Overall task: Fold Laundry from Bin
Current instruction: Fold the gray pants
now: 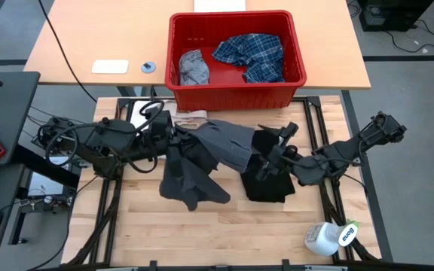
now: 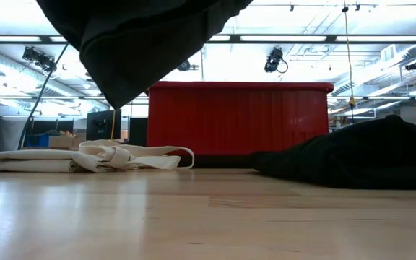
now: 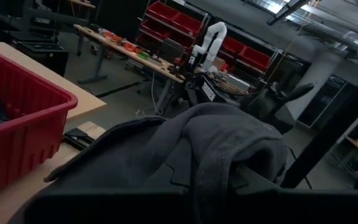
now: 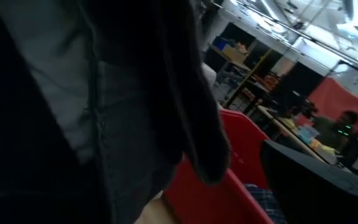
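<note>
A dark grey garment (image 1: 217,147) hangs in the air over the middle of the table, with my left gripper (image 1: 173,137) shut on its left end. My right gripper (image 1: 271,150) stands open at the garment's right edge, and the cloth fills the left half of the right wrist view (image 4: 135,106). A black garment (image 1: 271,187) lies in a heap on the table under the right arm. The red bin (image 1: 236,89) stands at the far edge and holds a light grey garment (image 1: 193,68) and a plaid shirt (image 1: 253,54). My left gripper holds the dark grey garment by its upper left part (image 1: 179,140), coming level from the table's left. Cloth draped over the fingers (image 3: 229,162) hides the place of contact. The garment is lifted; its lower end (image 2: 121,72) hangs slack, clear of the table. My right gripper: I cannot tell whether its open fingers touch the garment's right edge (image 1: 249,154).
A cream-white cloth with strap loops (image 1: 191,117) lies flat in front of the bin. A white bottle (image 1: 328,238) lies at the near right corner. Bare wood (image 1: 202,233) shows along the near edge. A light desk (image 1: 111,45) stands behind the table.
</note>
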Action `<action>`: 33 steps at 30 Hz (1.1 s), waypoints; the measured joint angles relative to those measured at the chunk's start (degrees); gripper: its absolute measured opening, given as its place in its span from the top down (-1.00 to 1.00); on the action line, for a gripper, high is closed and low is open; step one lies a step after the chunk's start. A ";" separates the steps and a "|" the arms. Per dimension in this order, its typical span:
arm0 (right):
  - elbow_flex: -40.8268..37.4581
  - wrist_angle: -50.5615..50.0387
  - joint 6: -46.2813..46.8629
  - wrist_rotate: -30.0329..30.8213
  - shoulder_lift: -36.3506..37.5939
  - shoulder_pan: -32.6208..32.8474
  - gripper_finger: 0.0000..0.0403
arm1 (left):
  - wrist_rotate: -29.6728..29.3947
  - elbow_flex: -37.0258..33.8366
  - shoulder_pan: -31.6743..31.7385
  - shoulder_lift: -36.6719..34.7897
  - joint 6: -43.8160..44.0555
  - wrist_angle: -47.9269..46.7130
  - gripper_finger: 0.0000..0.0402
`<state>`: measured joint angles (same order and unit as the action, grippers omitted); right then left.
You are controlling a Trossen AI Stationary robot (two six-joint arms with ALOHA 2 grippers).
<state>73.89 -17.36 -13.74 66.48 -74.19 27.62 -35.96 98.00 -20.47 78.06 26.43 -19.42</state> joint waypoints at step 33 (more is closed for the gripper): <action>0.05 1.12 -0.23 -20.66 0.64 -3.86 -0.37 | 13.92 0.02 -3.30 0.48 -0.07 1.87 0.88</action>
<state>73.94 -16.24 -13.97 45.81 -73.55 23.76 -22.04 98.01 -23.77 78.54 26.36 -17.55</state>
